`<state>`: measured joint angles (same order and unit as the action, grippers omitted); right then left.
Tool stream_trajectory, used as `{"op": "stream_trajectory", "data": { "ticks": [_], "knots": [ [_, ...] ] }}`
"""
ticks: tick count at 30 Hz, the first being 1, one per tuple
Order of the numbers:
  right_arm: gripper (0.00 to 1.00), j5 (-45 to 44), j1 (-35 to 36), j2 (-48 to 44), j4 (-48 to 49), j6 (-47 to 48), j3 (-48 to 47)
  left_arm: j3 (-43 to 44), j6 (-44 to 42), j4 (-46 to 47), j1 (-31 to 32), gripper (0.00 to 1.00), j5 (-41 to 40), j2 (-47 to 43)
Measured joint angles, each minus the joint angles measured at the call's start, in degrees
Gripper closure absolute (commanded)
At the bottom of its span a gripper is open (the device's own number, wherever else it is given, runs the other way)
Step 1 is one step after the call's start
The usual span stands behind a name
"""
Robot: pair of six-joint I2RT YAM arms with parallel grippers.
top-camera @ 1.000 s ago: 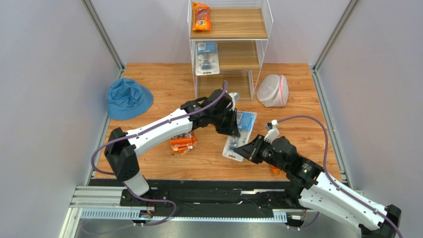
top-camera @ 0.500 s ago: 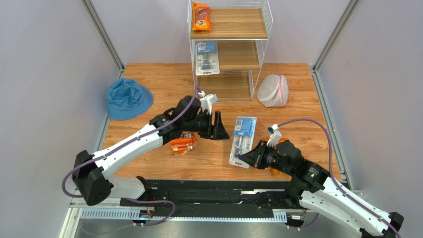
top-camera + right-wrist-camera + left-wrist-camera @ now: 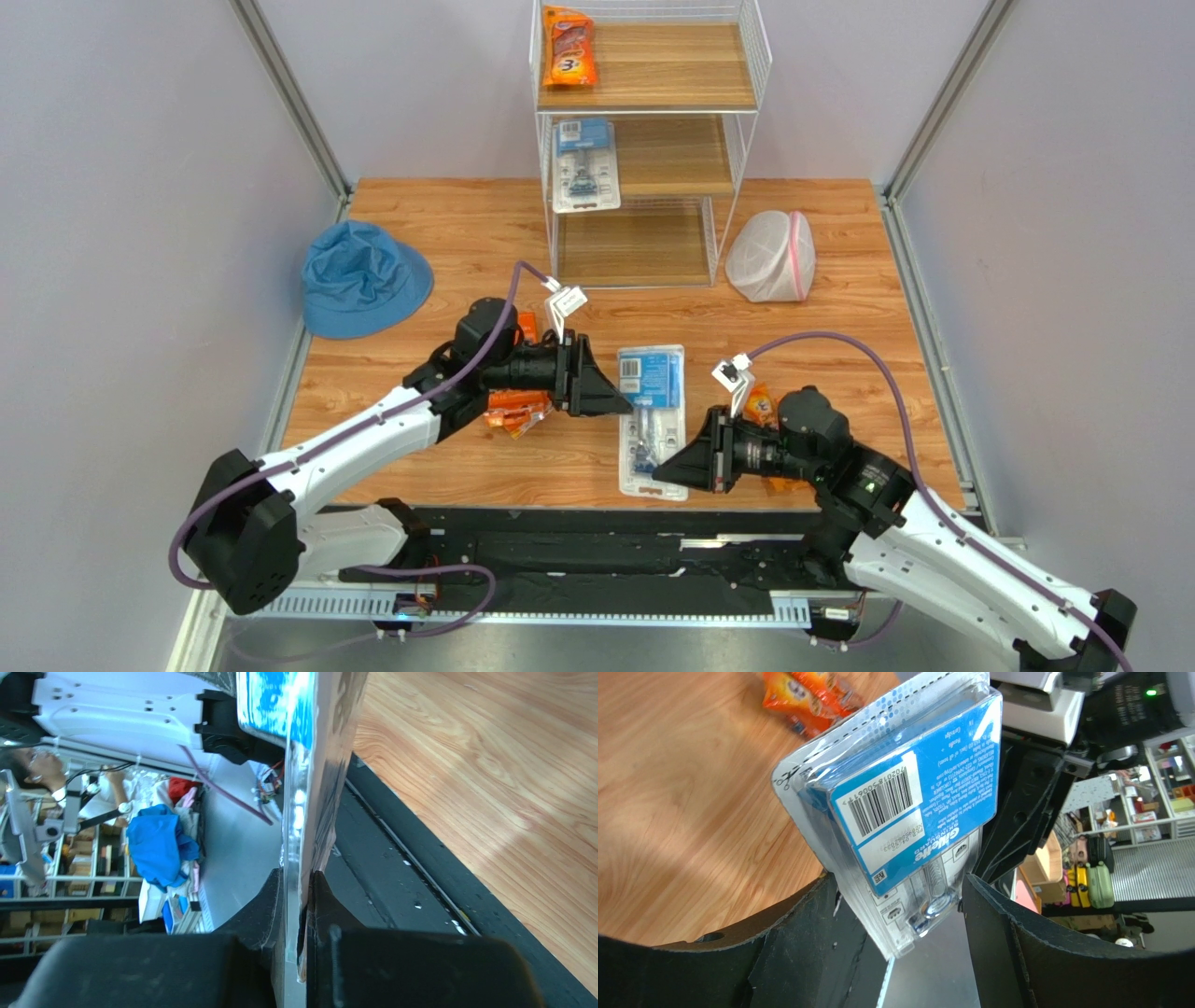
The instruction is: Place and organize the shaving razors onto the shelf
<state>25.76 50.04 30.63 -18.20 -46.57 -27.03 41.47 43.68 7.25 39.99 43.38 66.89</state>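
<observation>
A white and blue razor blister pack [image 3: 650,406] is held up over the table by its near end, with my right gripper [image 3: 671,473] shut on it. In the right wrist view the pack [image 3: 309,777] runs edge-on between the pinching fingers [image 3: 277,910]. My left gripper [image 3: 606,396] stands open just left of the pack. Seen from the left wrist, the pack's barcode side [image 3: 906,805] hangs in the wide gap between the fingers [image 3: 808,952], apparently free of them. The shelf [image 3: 748,105] holds an orange razor bag [image 3: 568,46] on top and a blister pack [image 3: 585,161] on the middle board.
One orange razor pack [image 3: 516,410] lies under my left forearm, and another [image 3: 759,405] sits by my right wrist. A blue bucket hat [image 3: 362,277] rests at the left. Right of the shelf is a white mesh bag [image 3: 772,255].
My left gripper opened, let go of the blister pack and drew back to the left. My right gripper kept its hold and carried the pack toward the near edge of the table.
</observation>
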Motion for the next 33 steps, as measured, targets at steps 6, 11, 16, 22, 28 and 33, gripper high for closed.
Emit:
{"op": "stream_trajectory", "data": {
  "ticks": [6,11,16,22,28,33],
  "knots": [
    [1.00,4.17,-0.26,0.37,3.02,-0.11,0.02,-2.43,2.84,8.09,-0.39,0.26,2.75,-0.66],
    [1.00,5.20,-0.26,-0.09,3.02,-0.11,0.02,-2.62,1.92,6.60,-0.31,0.26,2.67,-1.46],
    [1.00,6.73,-0.26,-0.13,3.54,-0.11,0.07,-2.62,-0.37,3.10,-0.04,0.26,1.62,-4.50],
    [1.00,9.92,-0.15,-0.28,4.76,-0.33,0.13,-2.62,-0.55,3.43,0.07,0.26,2.01,-3.02],
    [1.00,11.63,-0.26,-0.11,5.11,-0.72,0.17,-3.91,1.33,8.48,0.07,0.32,4.28,-2.27],
    [1.00,14.10,-0.26,1.11,6.08,-0.52,0.81,-6.93,6.40,19.50,0.11,0.55,8.52,-0.59]
  ]
}}
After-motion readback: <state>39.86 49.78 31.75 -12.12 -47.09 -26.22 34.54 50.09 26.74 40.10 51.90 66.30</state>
